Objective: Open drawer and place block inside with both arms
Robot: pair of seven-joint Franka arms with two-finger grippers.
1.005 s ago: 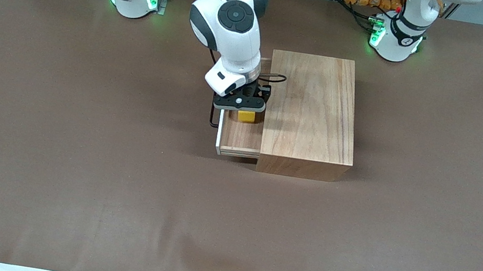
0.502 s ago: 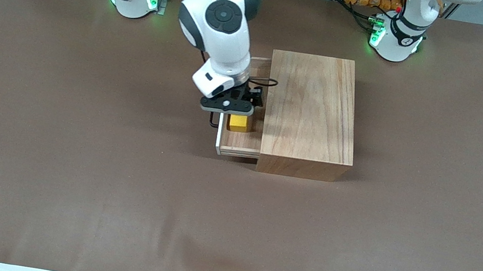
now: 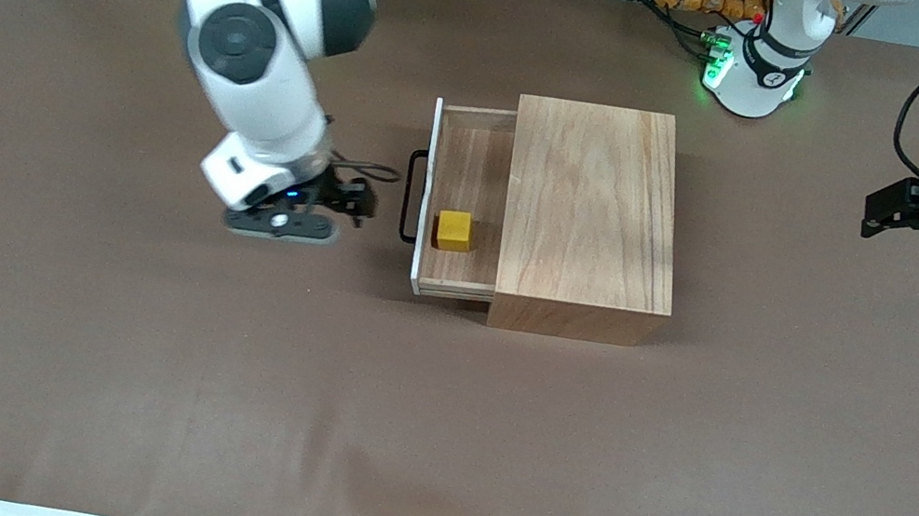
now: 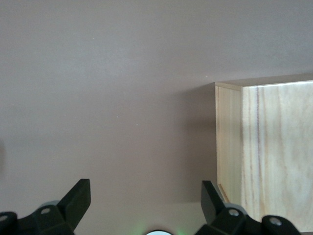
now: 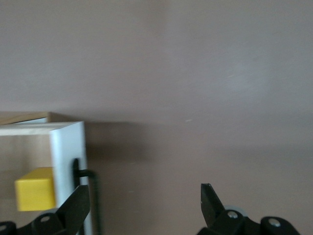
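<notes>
In the front view, a large wooden box [image 3: 590, 215] is seen on a brown table [image 3: 122, 350]. The drawer [image 3: 464, 202] is pulled out of the box toward the right arm's end of the table, and its black handle [image 3: 411, 196] is fixed to the white-edged front panel. The yellow block [image 3: 454, 231] is seen resting on the drawer floor, in the part nearer the camera, touched by nothing. The right gripper [image 3: 335, 212] is held well above bare table just beside the handle, apart from it. The left gripper [image 3: 889, 206] is held over the table at the left arm's end, well apart from the box. From this view the jaw state of neither gripper can be told.

In the left wrist view, the left gripper [image 4: 145, 201] is shown with its jaws wide apart and nothing between them. Bare table and one corner of the box [image 4: 266, 152] are seen below.

In the right wrist view, the right gripper [image 5: 145, 201] is shown with its jaws apart and empty. The white front panel of the drawer [image 5: 66, 156], the handle [image 5: 90, 196] and the block [image 5: 34, 188] inside the drawer are seen at one edge.
</notes>
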